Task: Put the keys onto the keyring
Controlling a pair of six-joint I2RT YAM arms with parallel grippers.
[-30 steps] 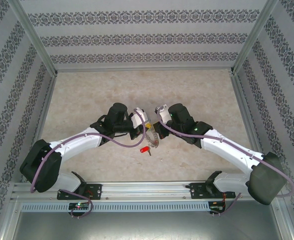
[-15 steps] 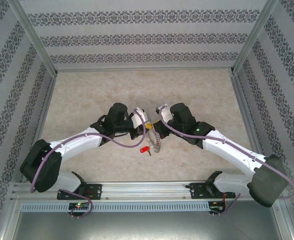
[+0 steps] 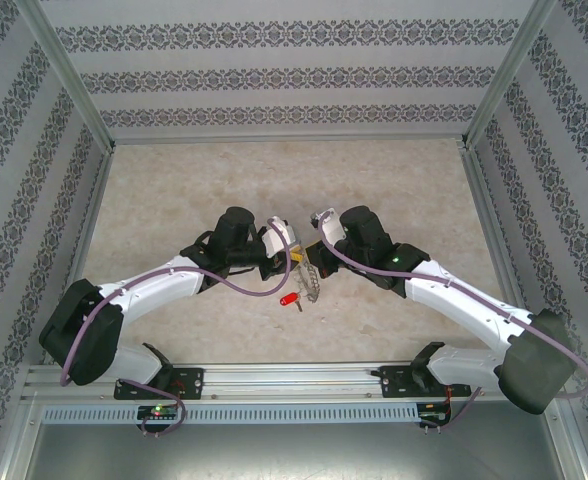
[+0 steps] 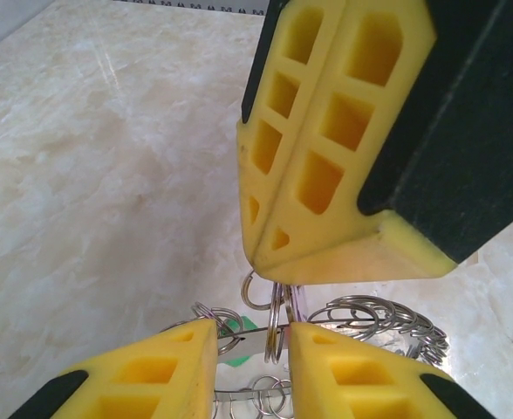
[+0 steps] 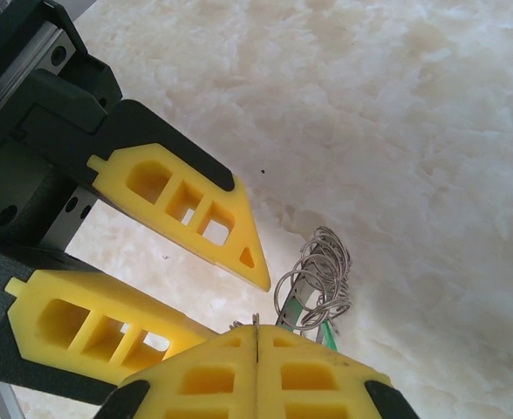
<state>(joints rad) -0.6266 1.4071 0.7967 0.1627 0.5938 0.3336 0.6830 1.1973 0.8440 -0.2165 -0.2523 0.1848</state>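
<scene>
The right gripper, clamped on the keyring, should hold steady. The half-open left gripper has a loop between its fingers, ungripped.

Left claw, right claw tip-to-tip over keyring; red key on marble table just beside.

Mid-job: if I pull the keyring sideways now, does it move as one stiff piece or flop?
Probably part of each: the keyring looks like flat metal, so its body should stay rigid, while the wire loops fringing it look loose and would likely swing and snag. Held up by the right gripper, it may well swing.
</scene>
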